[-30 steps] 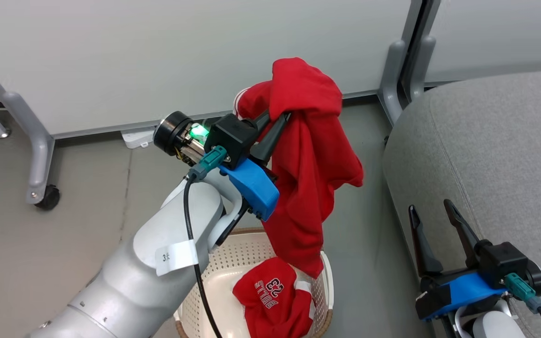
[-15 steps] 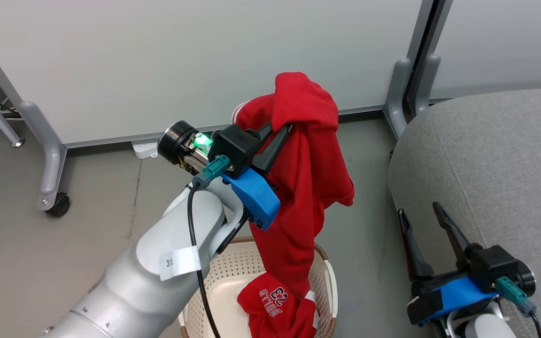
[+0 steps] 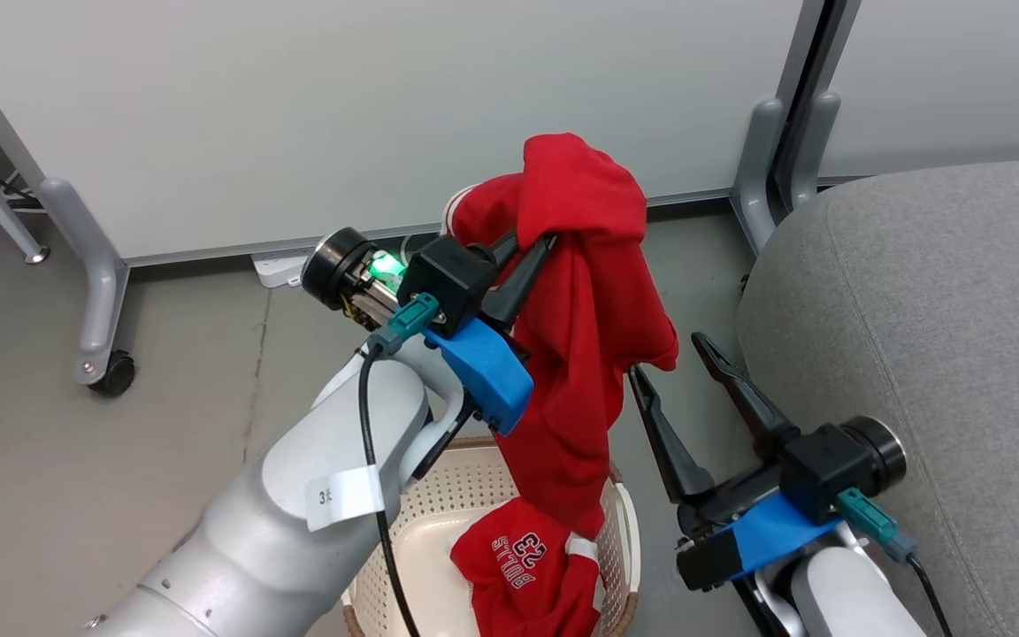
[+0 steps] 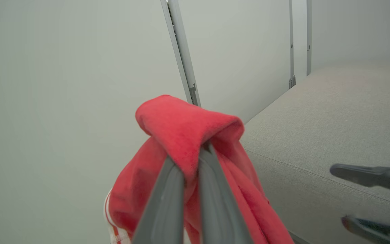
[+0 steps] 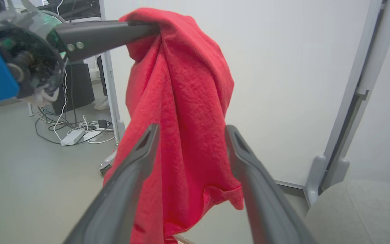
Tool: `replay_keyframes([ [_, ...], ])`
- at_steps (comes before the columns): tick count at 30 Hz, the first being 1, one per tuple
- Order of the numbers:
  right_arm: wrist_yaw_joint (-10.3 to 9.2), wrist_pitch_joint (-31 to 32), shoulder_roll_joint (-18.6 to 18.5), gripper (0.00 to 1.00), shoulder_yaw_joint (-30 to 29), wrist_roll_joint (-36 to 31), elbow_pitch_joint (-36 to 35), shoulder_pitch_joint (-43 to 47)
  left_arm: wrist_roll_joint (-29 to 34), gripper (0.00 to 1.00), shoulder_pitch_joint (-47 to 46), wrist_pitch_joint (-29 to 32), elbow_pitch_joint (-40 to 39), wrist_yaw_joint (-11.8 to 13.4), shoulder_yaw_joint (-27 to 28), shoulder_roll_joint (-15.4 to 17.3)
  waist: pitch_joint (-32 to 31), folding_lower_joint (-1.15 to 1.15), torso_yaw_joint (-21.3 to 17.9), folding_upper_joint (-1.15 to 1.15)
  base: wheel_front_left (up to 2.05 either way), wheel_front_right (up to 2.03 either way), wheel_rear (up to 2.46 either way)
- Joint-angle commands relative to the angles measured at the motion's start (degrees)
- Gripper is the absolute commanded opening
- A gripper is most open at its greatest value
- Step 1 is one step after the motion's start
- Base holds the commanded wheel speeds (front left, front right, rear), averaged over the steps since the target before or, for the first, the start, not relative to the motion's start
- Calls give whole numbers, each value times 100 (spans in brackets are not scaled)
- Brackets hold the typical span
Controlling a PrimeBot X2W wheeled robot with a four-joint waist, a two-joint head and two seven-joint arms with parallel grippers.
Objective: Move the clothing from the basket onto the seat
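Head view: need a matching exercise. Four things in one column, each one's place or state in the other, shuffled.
Things
1. plain garment
2. BULLS 23 garment
3. right gripper
4. seat

Place or state
a. lying in the basket
b. open, close to the hanging cloth
c. pinched in the left gripper, hanging above the basket
d. grey, at the view's right

Pairs: 1-c, 2-a, 3-b, 4-d
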Motion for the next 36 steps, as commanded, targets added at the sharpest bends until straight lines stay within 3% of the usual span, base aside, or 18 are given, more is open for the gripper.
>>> replay_keyframes([
  [1,1,-23,-31,100,112,66,-48,-151,19,0,-17,-29,-26,-7,11,-22,27,0,19,0,0,0,0],
  [11,1,-23,-39,100,666,68,455,-1050,107,0,-190,-29,-79,-29,-8,-126,213,0,127,0,0,0,0],
  [25,1,-23,-1,100,836,-39,2144,-2092,209,0,-320,-29,-186,-86,-108,-361,436,0,371,0,0,0,0],
  [26,1,-23,0,75,876,59,2277,-2186,225,0,-336,-29,-196,-92,-103,-375,450,0,385,0,0,0,0],
  [27,1,-23,1,21,893,91,2312,-2231,229,0,-338,-29,-198,-98,-102,-383,454,0,389,0,0,0,0],
  [28,1,-23,1,0,914,121,2334,-2254,236,0,-338,-29,-201,-102,-101,-392,453,0,391,0,0,0,0],
  [36,1,-23,3,0,990,234,2367,-2261,277,0,-314,-29,-170,-126,-41,-424,430,0,393,0,0,0,0],
])
